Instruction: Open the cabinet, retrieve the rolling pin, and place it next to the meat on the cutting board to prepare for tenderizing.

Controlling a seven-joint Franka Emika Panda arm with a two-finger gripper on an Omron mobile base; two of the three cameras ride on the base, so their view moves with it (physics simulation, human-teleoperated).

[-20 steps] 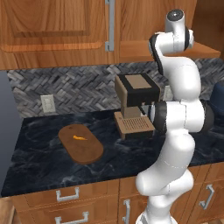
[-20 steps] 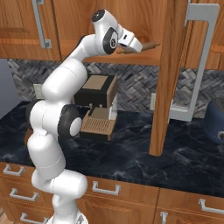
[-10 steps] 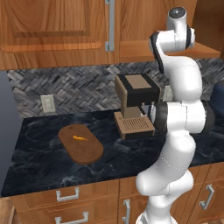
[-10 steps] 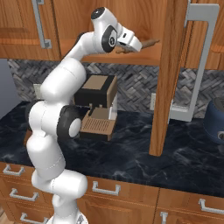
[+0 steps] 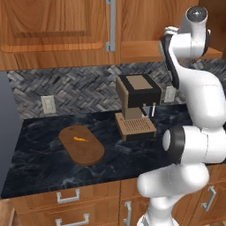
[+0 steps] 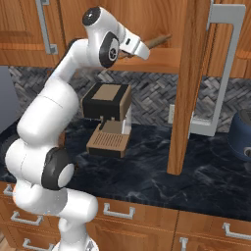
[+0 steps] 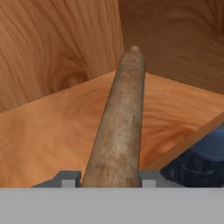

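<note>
Two pincer [image 7: 105, 179] tips clamped on rolling pin [image 7: 119, 127], inside open cabinet [image 7: 52, 131], above wooden shelf.

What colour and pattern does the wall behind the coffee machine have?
Grey and dark tiles laid in a herringbone pattern on the wall, clearest in the left base view behind the coffee machine.

The claw carries the rolling pin [image 7: 118, 127]; below the claw [image 7: 105, 177], the tabletop [image 5: 44, 167] bears cutting board [image 5: 86, 152] and coffee machine [image 5: 137, 95].
</note>
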